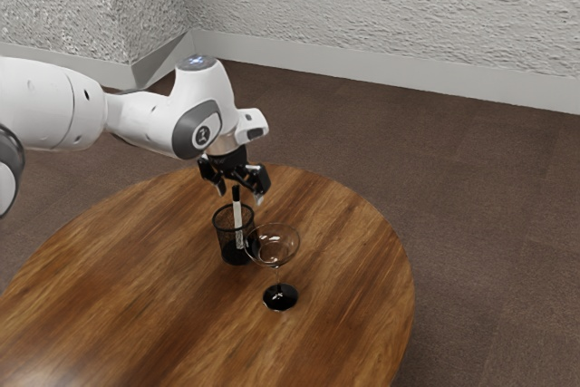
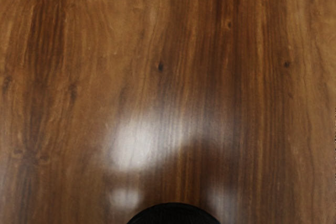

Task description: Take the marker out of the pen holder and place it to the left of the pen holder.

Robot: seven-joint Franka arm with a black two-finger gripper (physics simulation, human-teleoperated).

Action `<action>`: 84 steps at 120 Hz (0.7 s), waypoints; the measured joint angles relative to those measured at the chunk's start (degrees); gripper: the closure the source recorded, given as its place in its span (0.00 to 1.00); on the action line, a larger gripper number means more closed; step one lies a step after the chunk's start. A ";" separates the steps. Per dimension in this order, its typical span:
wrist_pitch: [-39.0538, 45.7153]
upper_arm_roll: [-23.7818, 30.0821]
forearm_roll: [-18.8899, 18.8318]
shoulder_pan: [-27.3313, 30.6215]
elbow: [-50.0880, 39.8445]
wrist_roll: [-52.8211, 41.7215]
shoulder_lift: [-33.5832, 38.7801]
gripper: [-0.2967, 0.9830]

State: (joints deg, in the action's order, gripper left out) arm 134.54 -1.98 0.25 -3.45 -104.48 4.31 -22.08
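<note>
Nearest, in the lower middle of the exterior view, a stemmed glass (image 1: 275, 253) with a clear bowl and a black foot stands upright on the round wooden table (image 1: 163, 287), whose top runs off the lower left of the frame. Just behind it, a little towards the exterior view's left, is the black mesh pen holder (image 1: 225, 235), upright; the glass's bowl overlaps its edge in the picture, and whether the two touch I cannot tell. The marker (image 1: 237, 217) is in the pen holder, standing nearly upright, its white body rising above the rim and its black cap at the top. Above the holder, near the middle of the frame, hangs the gripper (image 1: 241, 193), pointing down with its two fingers spread apart, the cap close beneath it. The white arm (image 1: 136, 120) reaches in from the upper left. Beyond the table lie the brown floor (image 1: 471, 197) and, across the top, a rough pale wall (image 1: 390, 11). In the wrist view, a black rounded shape (image 2: 173, 214) sits at the lower edge, close under the hand, before wood grain with pale glare.
</note>
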 joint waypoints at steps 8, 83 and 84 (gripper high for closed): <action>-0.05 -0.17 0.31 0.00 -0.02 0.23 0.07 0.26; -2.29 -0.52 2.81 0.10 -0.49 1.37 1.29 0.68; -2.37 -0.52 2.86 0.11 -0.58 1.37 1.29 0.68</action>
State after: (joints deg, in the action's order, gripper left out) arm 132.18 -2.49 3.11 -3.34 -105.06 5.68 -20.79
